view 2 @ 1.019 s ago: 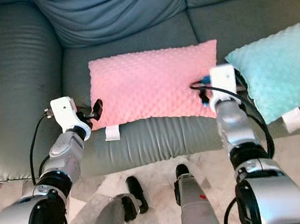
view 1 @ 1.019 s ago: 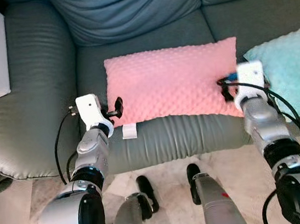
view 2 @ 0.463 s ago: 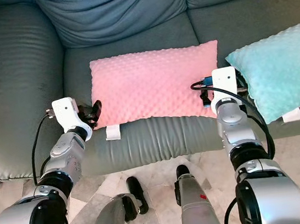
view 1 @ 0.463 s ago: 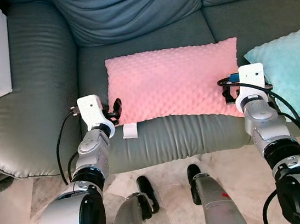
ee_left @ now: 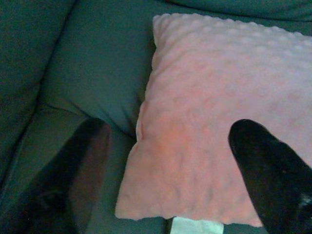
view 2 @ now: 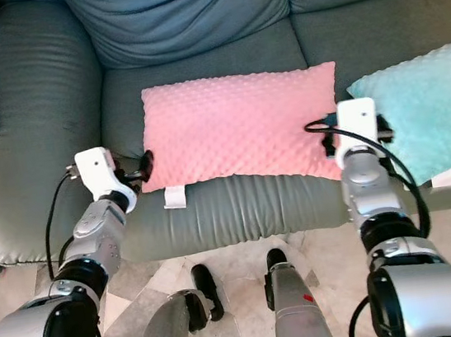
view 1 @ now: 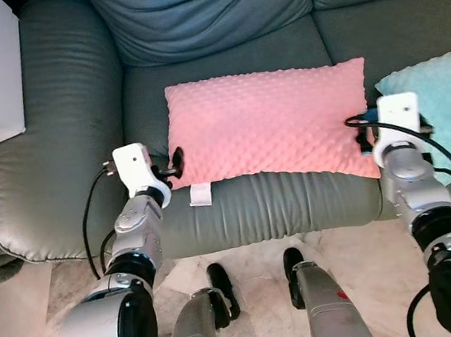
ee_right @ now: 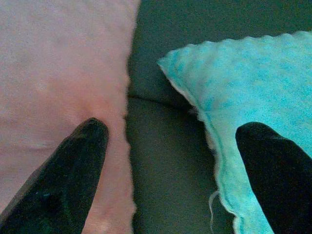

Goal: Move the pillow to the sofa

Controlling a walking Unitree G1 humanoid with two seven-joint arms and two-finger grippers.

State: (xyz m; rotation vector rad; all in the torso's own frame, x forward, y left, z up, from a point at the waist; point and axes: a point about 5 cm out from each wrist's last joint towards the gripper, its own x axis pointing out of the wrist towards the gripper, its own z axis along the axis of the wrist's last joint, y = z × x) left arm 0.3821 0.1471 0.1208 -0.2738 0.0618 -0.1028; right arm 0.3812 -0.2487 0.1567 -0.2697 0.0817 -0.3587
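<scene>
While both silver arms reach forward from the bottom corners of the frame, the left gripper (view 1: 176, 160) sits at the pink pillow's (view 1: 268, 126) lower-left corner with its two black fingers (ee_left: 80, 170) spread wide, one over the seat and one over the fabric, pinching nothing. At the middle right, the right gripper (ee_right: 170, 161) hangs at the pillow's right edge, its fingers equally spread, one over the pink edge and one over the teal pillow (view 1: 448, 106) just beside it. The pink pillow lies flat at the centre of the frame on the grey-green sofa (view 1: 64, 140) seat. A white tag (view 1: 201, 194) hangs from its front edge; no writing on it is legible.
</scene>
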